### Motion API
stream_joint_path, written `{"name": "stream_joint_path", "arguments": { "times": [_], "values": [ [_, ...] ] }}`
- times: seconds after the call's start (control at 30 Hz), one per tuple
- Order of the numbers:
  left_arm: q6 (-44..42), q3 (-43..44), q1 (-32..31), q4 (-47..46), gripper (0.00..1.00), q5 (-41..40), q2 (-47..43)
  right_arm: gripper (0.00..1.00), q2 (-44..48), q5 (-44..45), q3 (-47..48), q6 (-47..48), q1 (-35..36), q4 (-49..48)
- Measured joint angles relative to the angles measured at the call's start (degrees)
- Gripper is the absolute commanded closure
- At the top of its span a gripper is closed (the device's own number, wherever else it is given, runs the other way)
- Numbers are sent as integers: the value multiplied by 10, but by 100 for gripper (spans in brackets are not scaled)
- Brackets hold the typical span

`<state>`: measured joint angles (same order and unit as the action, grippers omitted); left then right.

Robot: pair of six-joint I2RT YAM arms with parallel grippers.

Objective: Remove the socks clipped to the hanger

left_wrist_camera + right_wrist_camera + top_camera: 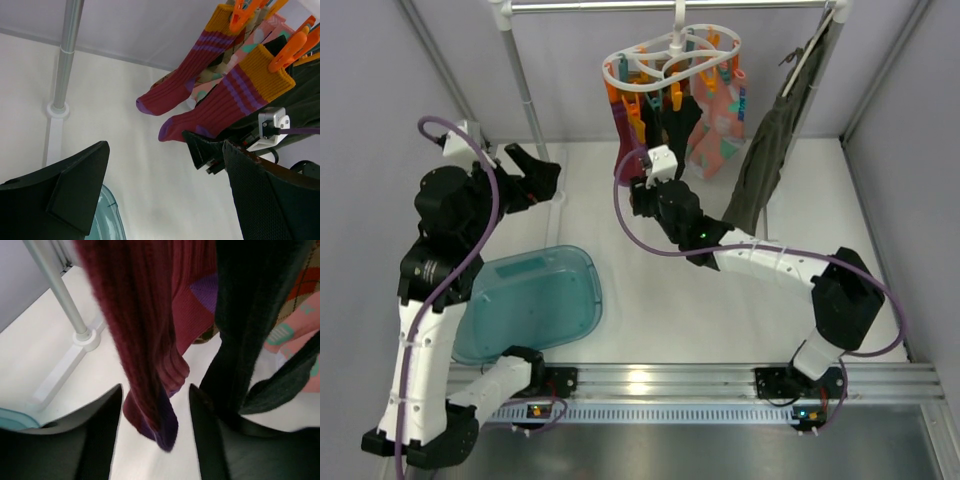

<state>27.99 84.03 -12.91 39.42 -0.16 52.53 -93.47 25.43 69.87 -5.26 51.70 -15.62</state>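
The white oval hanger (660, 62) with orange and teal clips hangs from the top rail. Clipped to it are maroon socks (623, 118), a black sock (672, 115) and a pink patterned sock (715, 125). My right gripper (642, 168) reaches up under them. In the right wrist view its jaws (156, 390) stand either side of a maroon sock's purple toe (150, 410), with a gap on each side. The black sock (245, 330) hangs just right of it. My left gripper (542, 172) is open and empty, well left of the socks (225, 100).
A teal plastic tub (535, 300) lies on the table at the front left. A long olive garment (770, 160) hangs on a slim hanger right of the socks. The rack's left pole (525, 95) stands on a white foot (87, 337).
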Motion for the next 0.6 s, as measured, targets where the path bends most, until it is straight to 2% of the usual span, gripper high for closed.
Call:
{"name": "stream_joint_path", "arguments": {
  "times": [0.03,0.07,0.13,0.33,0.37,0.5,0.6],
  "values": [
    [0,12,0,0,1,4,13,60,-6,0,0,1,0,-9],
    [0,22,0,0,2,7,26,80,-13,0,0,3,0,-21],
    [1,45,0,2,2,12,47,91,-24,0,-1,3,0,-38],
    [-4,143,-22,1,2,6,112,100,-29,5,-30,-5,6,-105],
    [-10,160,-43,-2,2,-15,126,100,-29,6,-34,-6,9,-113],
    [-56,229,-197,-7,2,-133,199,100,-29,9,-39,-10,26,-125],
    [-87,260,-254,-8,4,-179,252,100,-29,8,-39,-14,33,-127]
  ]
}}
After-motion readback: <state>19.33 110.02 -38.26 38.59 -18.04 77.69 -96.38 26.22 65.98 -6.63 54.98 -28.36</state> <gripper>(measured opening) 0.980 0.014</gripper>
